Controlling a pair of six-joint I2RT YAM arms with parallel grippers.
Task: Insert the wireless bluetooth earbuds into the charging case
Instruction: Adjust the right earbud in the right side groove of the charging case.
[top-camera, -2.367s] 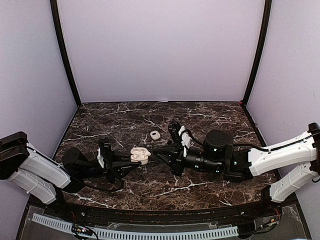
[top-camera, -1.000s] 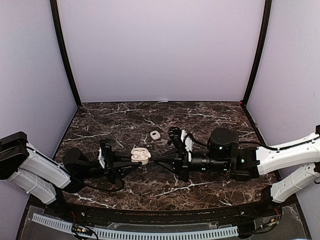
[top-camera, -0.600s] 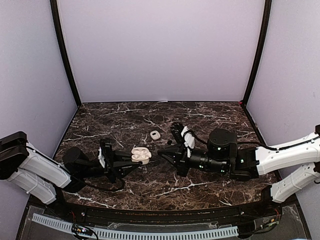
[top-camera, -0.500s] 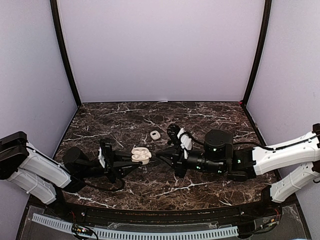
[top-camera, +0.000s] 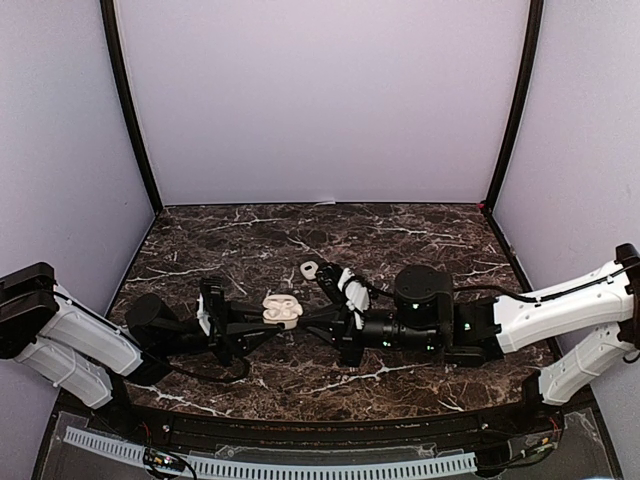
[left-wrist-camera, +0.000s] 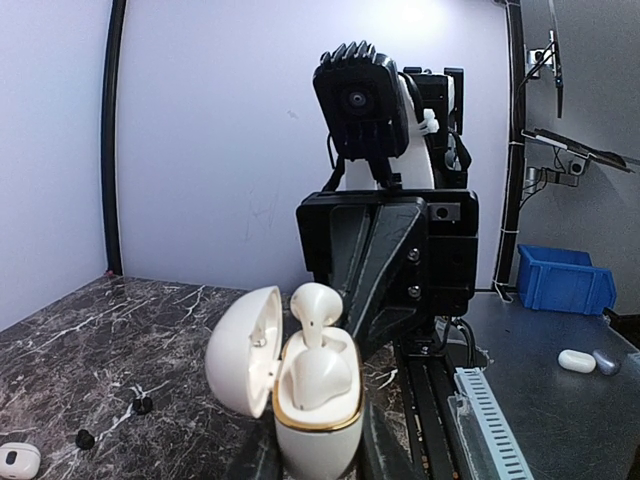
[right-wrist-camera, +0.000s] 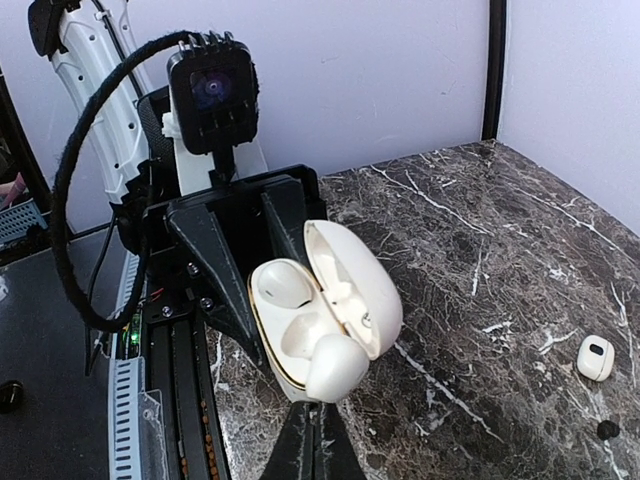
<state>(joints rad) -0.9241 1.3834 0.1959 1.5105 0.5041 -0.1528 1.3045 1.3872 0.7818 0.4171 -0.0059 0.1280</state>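
The surface (top-camera: 250, 225) is dark, marble-patterned, brown-black with thin white veins running across it. A small white case (top-camera: 310, 269) lies flat and closed on it, with a dark spot on its upper face; one black bud (left-wrist-camera: 85, 438) lies on the surface near the small white case, not touching it; a second black bud (left-wrist-camera: 143, 405) lies a little further from the small white case, apart from the first; from above, both are too small to pick out.

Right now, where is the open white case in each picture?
Top external: the charging case sits at centre, slightly left.
Left wrist: charging case bottom centre, lid swung left.
Right wrist: charging case centre, lid to the right.
Shared landmark: the small white pod, lying loose nearby.
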